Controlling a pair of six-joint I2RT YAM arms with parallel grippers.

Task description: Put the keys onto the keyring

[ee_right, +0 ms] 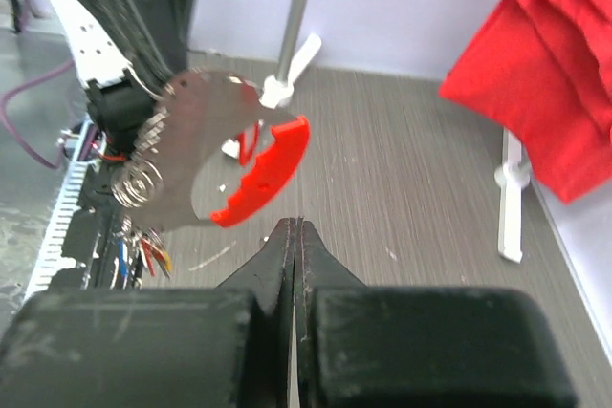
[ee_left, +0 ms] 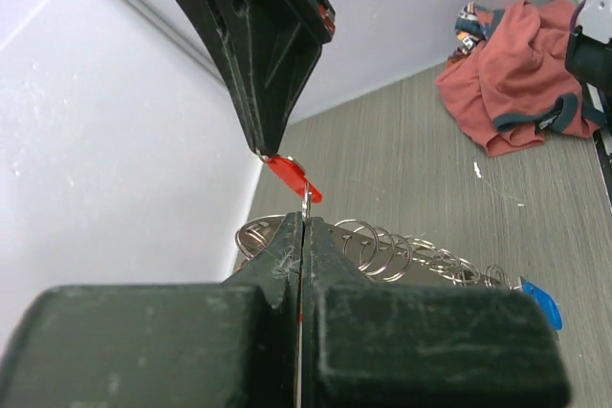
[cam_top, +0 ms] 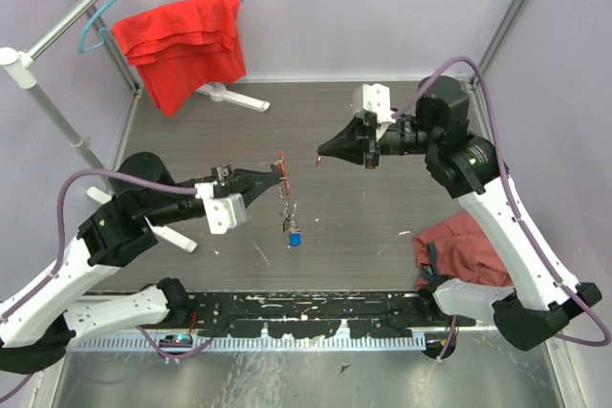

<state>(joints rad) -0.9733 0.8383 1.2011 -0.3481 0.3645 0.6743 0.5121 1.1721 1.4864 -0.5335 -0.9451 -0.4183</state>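
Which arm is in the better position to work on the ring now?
Right. The left gripper is shut on the red-edged silver tag, with rings and keys hanging from it, so it is occupied. The right gripper, shut, points at that tag from nearby.

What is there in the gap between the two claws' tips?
A small red key, seen in the left wrist view: it reaches from the right gripper toward the left gripper.
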